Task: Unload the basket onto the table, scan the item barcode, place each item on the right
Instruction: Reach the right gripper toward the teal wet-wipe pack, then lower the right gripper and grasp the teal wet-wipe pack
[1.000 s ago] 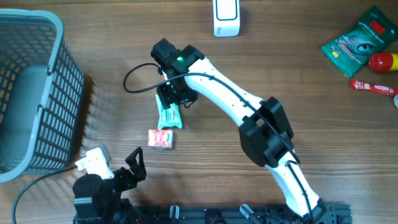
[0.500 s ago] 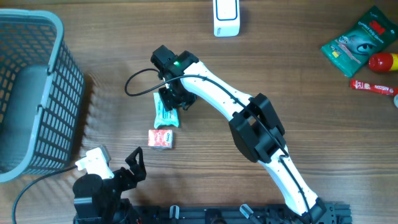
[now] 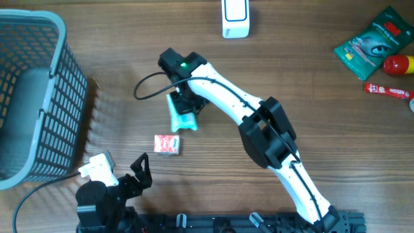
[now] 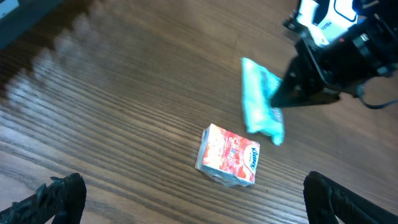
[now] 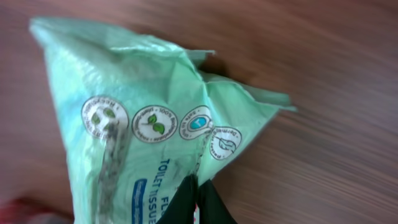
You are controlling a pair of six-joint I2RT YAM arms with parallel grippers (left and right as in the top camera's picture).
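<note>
- The right end effector [image 5: 196, 200] is clenched on a raised crease of the tissue pack [image 5: 124, 118]; the wrapper folds up into a ridge at the pinch, which gives the closed fingertips something thin to hold
- The tissue pack sits near the middle of the table [image 3: 310, 77], directly under the right arm's wrist; one end looks tilted up, but whether the whole pack has cleared the wood cannot be told
- The printed face with the round symbols and lettering points toward the right wrist camera; no barcode shows on it, so the code is probably on a hidden face
- The left end effector [image 4: 193, 196] is released, jaws spread wide, held up in the air at the near edge of the table and well apart from the pack; it holds nothing
- A small red carton [image 3: 167, 144] lies just beside the pack, nearer the robot, not touching it
- The white scanner [image 3: 235, 18] stands at the far edge, well apart from the pack; judged next step: lift the pack, carry it there, and turn the coded face toward it
- Risk: a pinch on loose film may slip or let the pack swing
- The grey basket [image 3: 61, 29] stands at the left
</note>
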